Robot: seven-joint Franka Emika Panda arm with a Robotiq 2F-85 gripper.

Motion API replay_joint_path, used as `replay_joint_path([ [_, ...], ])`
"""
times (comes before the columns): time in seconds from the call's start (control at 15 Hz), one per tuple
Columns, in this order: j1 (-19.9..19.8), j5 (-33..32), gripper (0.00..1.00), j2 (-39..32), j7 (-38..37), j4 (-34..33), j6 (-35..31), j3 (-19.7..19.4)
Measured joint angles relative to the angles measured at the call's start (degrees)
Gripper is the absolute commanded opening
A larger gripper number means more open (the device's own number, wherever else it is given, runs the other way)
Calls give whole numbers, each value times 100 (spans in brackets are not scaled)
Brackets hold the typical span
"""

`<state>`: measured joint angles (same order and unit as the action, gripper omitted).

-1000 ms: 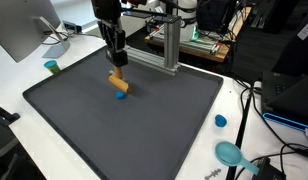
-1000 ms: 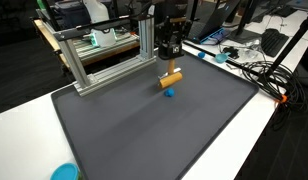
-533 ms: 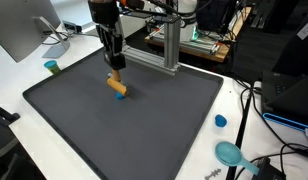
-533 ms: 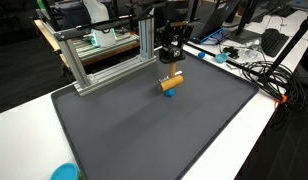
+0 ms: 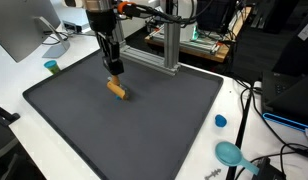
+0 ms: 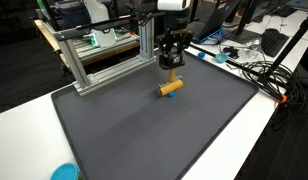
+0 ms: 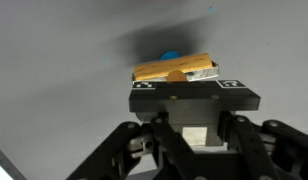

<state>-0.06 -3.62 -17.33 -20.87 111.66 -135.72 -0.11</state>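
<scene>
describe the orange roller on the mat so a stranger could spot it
Find the big dark grey mat, then the black end effector hanging over its far half near the aluminium frame. Right below is the small oblong orange roller, the only orange thing on the mat.

A cluttered lab bench under even indoor light.
The white counter (image 5: 19, 68) carried a dark grey mat (image 5: 144, 125); an aluminium frame (image 6: 102, 57), a monitor (image 5: 16, 30) and tangled cables (image 6: 256, 72) crowded its edges.

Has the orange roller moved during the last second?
Yes. In both exterior views the roller has come down toward the mat, measured against the metal frame, and the gripper came down with it.
</scene>
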Motion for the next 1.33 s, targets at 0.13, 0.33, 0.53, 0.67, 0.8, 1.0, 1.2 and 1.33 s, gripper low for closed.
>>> replay_joint_path([
  [0.13, 0, 13, 22, -50, 0, -54, 0, -22],
  [0.33, 0, 15, 22, -136, 0, -141, 2, -54],
  [0.53, 1, 15, 22, -235, 5, -280, 171, -66],
  [0.67, 10, 15, 22, -289, 27, -377, 321, -66],
  [0.8, 26, 15, 22, -338, 42, -456, 432, -66],
  [1.0, 39, 15, 22, -396, 47, -526, 492, -66],
  [1.2, 39, 15, 22, -473, 45, -609, 527, -82],
  [1.33, 32, 53, 22, -516, 47, -661, 568, -97],
])
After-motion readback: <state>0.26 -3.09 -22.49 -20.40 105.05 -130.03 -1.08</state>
